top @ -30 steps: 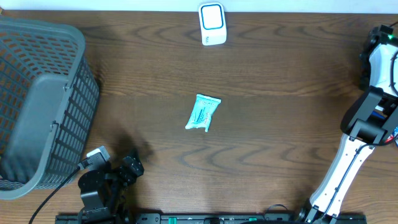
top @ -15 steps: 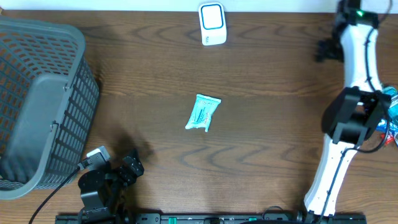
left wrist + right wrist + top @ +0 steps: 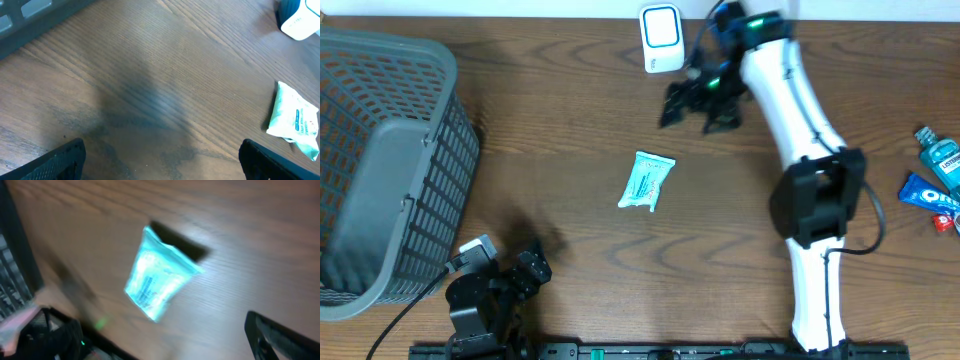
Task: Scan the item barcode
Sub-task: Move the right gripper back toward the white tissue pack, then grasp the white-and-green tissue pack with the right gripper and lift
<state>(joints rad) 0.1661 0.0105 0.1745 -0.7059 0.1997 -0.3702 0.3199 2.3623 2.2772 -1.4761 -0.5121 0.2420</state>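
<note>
Right gripper (image 3: 697, 112) swung inward, wide, between scanner (image 3: 661, 38), packet (image 3: 648, 181); left gripper (image 3: 166, 159) wide, near edge.

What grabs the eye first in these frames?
The white right arm cuts diagonally across the overhead view. Its end effector is open, just below and right of the white scanner at the top edge. A teal packet lies alone in the middle, and a big grey mesh basket fills the left side.
</note>
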